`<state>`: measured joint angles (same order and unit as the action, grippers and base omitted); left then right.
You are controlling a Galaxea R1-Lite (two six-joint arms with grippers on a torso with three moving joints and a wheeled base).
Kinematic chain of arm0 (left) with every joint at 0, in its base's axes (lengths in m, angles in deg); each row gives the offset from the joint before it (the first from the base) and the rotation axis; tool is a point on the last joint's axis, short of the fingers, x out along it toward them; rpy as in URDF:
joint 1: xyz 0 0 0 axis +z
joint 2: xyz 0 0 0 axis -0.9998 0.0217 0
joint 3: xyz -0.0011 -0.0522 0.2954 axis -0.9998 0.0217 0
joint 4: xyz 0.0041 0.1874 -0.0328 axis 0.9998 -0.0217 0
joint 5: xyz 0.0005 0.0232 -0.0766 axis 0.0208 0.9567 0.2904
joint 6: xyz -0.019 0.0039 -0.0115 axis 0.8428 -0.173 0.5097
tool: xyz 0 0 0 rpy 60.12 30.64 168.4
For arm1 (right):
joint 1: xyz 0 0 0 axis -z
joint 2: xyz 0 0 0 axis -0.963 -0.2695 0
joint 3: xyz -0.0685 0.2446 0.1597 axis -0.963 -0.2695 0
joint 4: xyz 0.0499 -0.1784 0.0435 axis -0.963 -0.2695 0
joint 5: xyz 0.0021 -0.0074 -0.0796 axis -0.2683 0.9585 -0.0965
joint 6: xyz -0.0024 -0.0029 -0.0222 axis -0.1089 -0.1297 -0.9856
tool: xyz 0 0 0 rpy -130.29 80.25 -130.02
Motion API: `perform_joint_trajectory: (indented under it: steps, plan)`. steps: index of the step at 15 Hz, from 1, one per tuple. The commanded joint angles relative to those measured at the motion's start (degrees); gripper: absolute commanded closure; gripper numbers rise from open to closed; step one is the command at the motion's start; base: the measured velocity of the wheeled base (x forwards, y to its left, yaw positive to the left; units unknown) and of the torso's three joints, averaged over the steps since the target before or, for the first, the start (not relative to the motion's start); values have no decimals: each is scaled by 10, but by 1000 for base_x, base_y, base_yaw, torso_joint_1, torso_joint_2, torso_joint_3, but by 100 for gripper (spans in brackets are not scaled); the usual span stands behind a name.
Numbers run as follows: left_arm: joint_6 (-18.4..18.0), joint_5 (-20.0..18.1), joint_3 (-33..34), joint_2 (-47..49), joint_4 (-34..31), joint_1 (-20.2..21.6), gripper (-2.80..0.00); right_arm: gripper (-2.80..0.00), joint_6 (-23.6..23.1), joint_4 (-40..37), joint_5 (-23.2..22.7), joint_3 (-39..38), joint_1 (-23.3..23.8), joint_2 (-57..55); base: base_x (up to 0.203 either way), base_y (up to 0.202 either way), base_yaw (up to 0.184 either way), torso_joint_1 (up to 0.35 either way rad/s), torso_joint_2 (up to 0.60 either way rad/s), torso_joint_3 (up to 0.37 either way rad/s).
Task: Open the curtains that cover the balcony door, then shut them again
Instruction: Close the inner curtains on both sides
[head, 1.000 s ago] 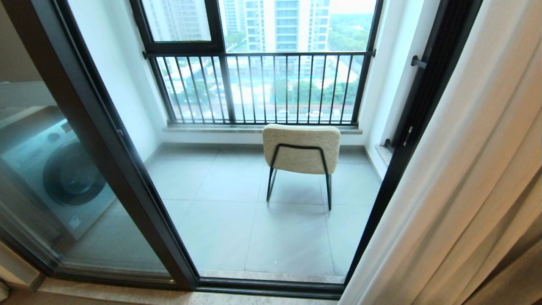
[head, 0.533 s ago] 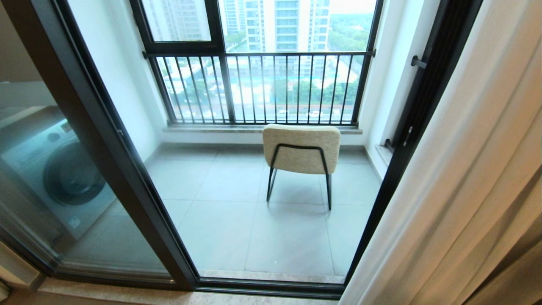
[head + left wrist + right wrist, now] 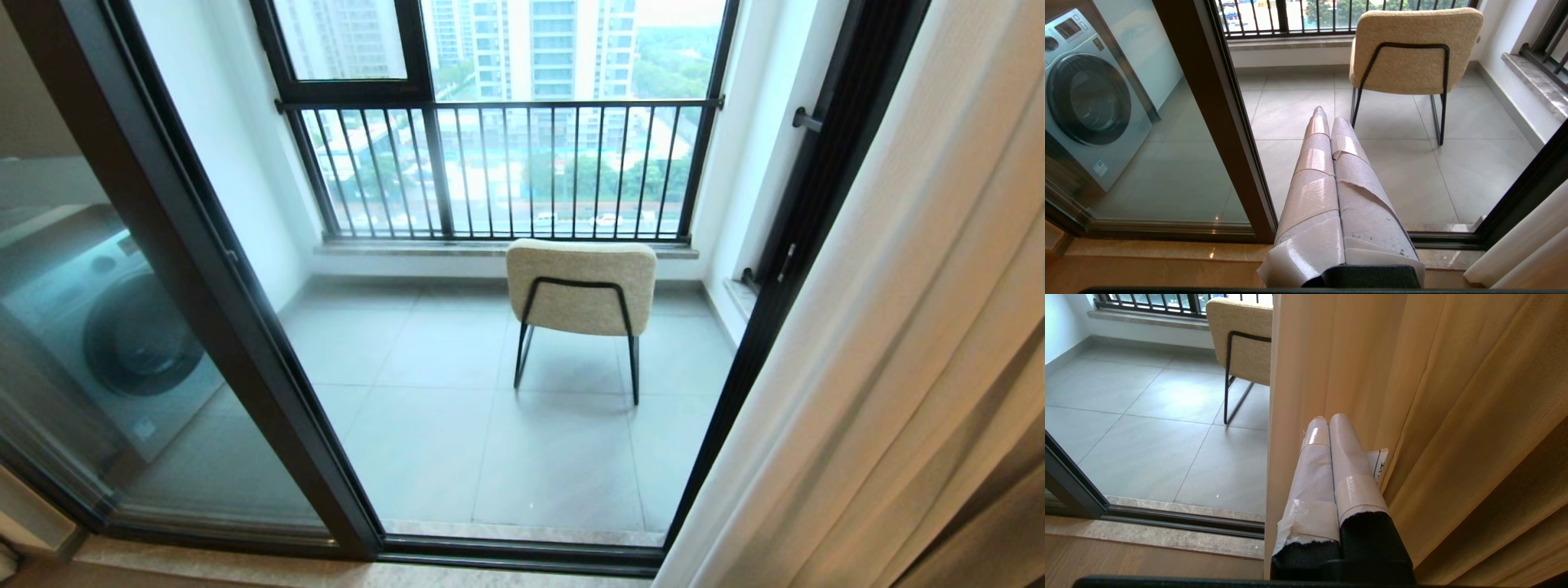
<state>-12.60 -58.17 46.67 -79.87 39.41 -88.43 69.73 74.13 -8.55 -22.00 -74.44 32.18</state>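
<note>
Left gripper [image 3: 1327,116] clenched, holding nothing, facing the balcony door [image 3: 1216,122]; right gripper [image 3: 1329,418] clenched empty beside the curtains [image 3: 1306,355].

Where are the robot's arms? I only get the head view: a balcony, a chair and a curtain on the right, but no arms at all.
Observer: Both are outside your picture. The left gripper points out toward the chair, jaws shut, holding nothing.
Operator: And the other one?
Observer: The right gripper sits close beside the hemmed edge of the curtains, jaws shut too, with no fabric between them.
Operator: Anything odd about them?
Observer: Its fingers are wrapped in pale tape.
</note>
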Motion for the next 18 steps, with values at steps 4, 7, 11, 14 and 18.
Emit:
perform_joint_trajectory:
  steps: [4, 7, 11, 14, 18]
  plan:
    - [-1, 0, 0, 1, 1, 0, 0, 0, -4, 1, -4, 0, 0, 0, 0, 0, 0, 0, 0, 0]
    - [0, 0, 0, 1, 0, 0, 0, 0, -48, 3, -23, 0, 0, 0, 0, 0, 0, 0, 0, 0]
    - [0, 0, 0, 1, 0, 0, 0, 0, -65, 25, -23, 54, 0, 0, 0, 0, 0, 0, 0, 0]
    - [0, 0, 0, 1, 0, 0, 0, 0, -65, -15, -22, 136, 0, -34, 0, 0, 0, 0, 0, 0]
    - [0, 0, 0, 1, 0, 0, 0, 0, -66, -13, -6, 257, 1, -176, 0, 0, 0, 0, 0, 0]
